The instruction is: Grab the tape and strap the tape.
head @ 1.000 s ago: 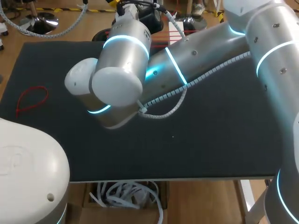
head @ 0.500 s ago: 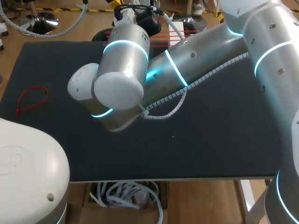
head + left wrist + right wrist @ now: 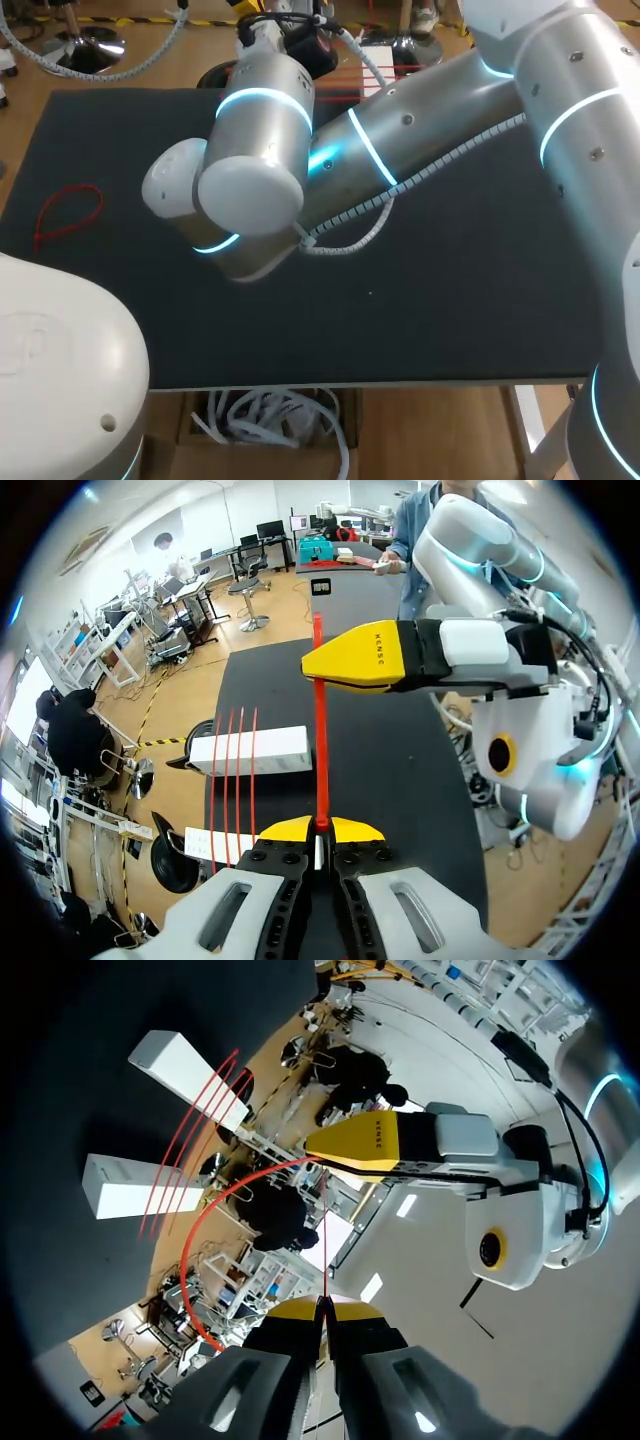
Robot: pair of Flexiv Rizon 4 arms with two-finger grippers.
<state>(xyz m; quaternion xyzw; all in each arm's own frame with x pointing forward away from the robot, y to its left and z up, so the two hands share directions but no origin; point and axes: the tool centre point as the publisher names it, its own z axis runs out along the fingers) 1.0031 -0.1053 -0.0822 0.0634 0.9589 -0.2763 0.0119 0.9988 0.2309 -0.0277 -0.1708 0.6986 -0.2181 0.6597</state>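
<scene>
Left tool (image 3: 320, 827) and right tool (image 3: 322, 1305), both clenched on the red tape (image 3: 320, 742).
Bent in a wide loop in the air at the two, just beside the white box (image 3: 250, 750), clear of the worktop (image 3: 400, 780). Light, thin, bendy stuff by the look of it, probably slick: best pinched flat near the ends, tensioned gently, no yanking.

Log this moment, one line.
left pincer: shut on red strap | right pincer: shut on red strap | strap: bent in a wide loop
</scene>
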